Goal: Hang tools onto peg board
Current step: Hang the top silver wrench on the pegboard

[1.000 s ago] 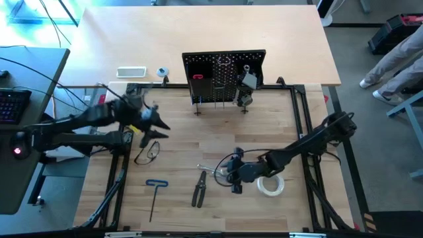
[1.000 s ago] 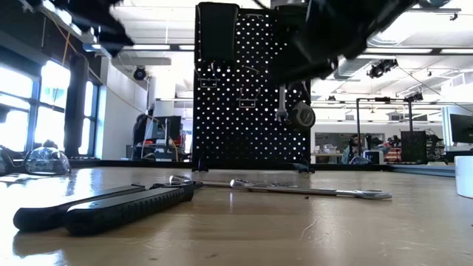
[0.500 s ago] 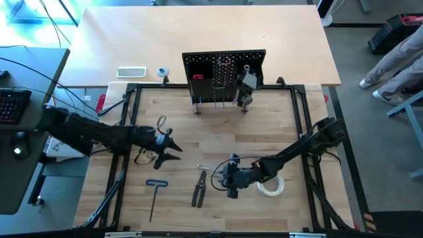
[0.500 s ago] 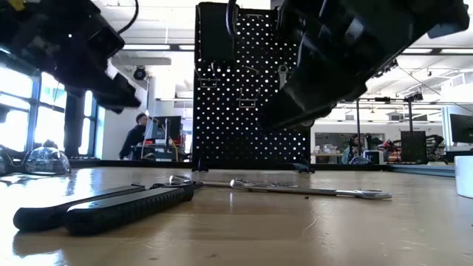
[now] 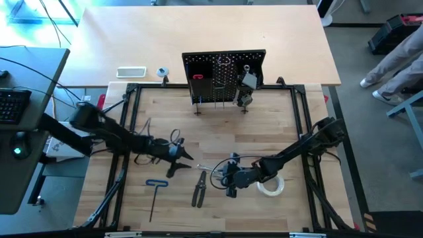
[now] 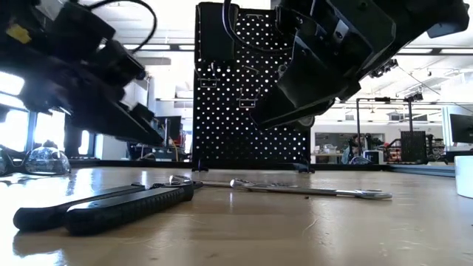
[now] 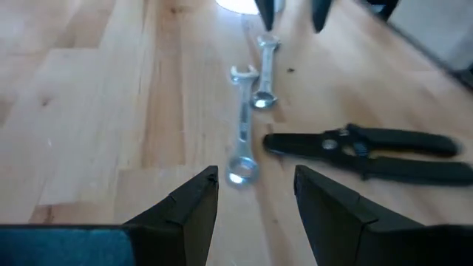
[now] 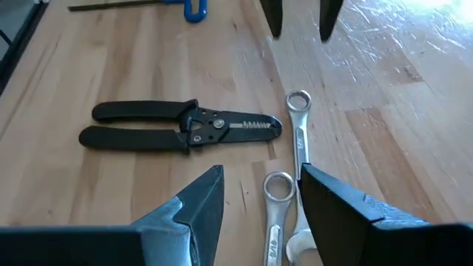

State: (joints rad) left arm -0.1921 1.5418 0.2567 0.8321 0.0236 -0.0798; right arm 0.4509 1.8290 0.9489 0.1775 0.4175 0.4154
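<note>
Most tools are on the table, hanging barely underway

Nearest, the blue hex key (image 5: 153,190) and pliers (image 5: 199,189) lie flat, then two wrenches (image 5: 210,169) and the tape roll (image 5: 269,186). Both the left gripper (image 5: 180,160) and right gripper (image 5: 229,182) hover open and empty just over those wrenches. Farther back, the peg board (image 5: 225,77) already holds a red-handled tool (image 5: 197,77) and a few bits.
</note>
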